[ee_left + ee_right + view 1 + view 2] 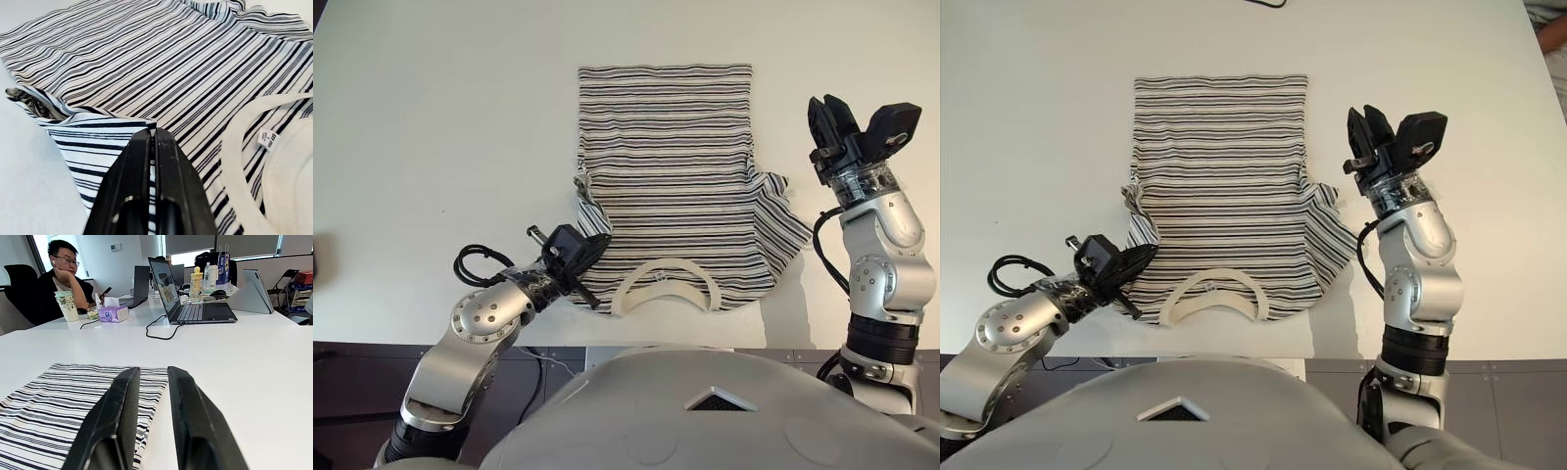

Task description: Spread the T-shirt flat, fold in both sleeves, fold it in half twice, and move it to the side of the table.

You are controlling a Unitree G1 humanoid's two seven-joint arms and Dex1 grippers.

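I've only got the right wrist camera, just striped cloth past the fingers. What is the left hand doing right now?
Observer: The left hand is shut on a fold of the T-shirt at its near left corner.
Operator: Where is the collar?
Observer: The collar lies at the near edge, toward the robot.
Operator: And the right sleeve?
Observer: The right sleeve sticks out sideways, not yet folded in.

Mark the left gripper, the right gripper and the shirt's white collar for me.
left gripper (152, 133), left wrist view, between fingertips shut on the T-shirt (161, 63) fabric.
right gripper (860, 119), left eye view, gap between its open fingers.
collar (664, 265), left eye view, top of the white neckband arc.
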